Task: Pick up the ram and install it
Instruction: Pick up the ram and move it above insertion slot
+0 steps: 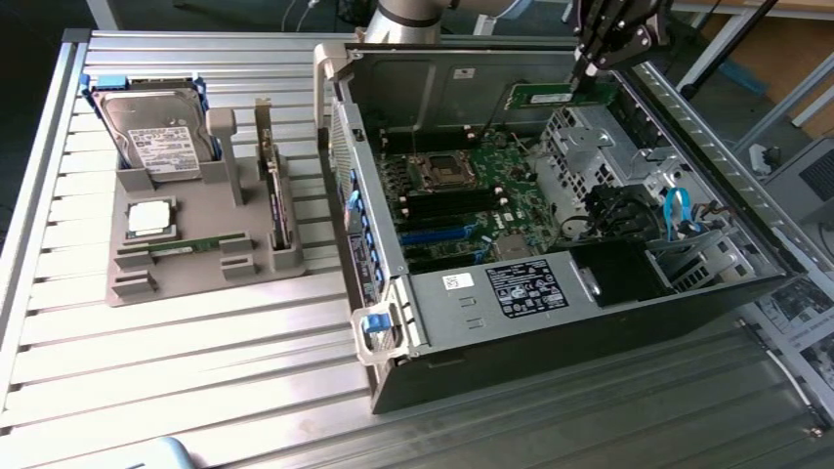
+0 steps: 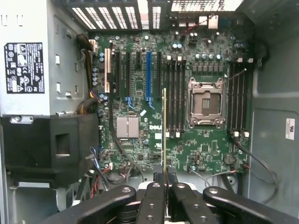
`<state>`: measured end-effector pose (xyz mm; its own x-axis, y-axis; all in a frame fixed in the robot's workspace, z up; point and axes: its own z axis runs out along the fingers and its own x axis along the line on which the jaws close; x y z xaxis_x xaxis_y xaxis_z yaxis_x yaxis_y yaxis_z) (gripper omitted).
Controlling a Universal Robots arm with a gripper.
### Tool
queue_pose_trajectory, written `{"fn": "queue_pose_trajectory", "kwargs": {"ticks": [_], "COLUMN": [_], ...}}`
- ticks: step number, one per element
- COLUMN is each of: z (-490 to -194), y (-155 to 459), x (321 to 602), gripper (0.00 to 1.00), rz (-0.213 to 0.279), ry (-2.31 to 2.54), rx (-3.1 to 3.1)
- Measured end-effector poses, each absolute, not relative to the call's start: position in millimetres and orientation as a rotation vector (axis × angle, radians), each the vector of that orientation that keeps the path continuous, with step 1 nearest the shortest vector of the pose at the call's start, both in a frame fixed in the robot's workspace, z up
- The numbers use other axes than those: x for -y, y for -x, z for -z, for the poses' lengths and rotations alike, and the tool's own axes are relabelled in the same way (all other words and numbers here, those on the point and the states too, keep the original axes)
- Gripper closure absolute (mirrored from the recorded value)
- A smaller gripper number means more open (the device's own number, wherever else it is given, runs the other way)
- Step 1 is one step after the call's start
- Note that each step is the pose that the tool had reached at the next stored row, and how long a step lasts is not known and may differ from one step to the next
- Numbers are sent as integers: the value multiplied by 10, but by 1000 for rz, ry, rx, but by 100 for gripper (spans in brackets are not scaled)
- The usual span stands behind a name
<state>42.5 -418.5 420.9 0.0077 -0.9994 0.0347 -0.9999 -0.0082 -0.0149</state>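
Gripper (image 1: 589, 74) is clamped tight on the ram (image 1: 554, 96), so the green stick sits right under the fingers, up above the open computer case (image 1: 548, 293). In the wrist view the stick shows edge-on, poking straight out ahead of the fingertips (image 2: 155, 196) toward the motherboard (image 2: 135, 88), lined up just beside the black memory slots (image 2: 175, 98) next to the CPU socket (image 2: 205, 103).

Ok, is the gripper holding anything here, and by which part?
Yes: the gripper is shut on the ram stick, pinching it by its upper long edge, above the motherboard in the open computer case.
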Motion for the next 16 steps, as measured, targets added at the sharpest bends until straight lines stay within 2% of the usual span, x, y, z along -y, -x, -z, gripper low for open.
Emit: {"fn": "queue_pose_trajectory", "kwargs": {"ticks": [9,16], "z": [-4209,-4209], "y": [-533,-556], "x": [3988,3965], "gripper": [88,88], "rz": [-55,-55], "ry": [-2220,-2220], "rx": [2203,2202]}}
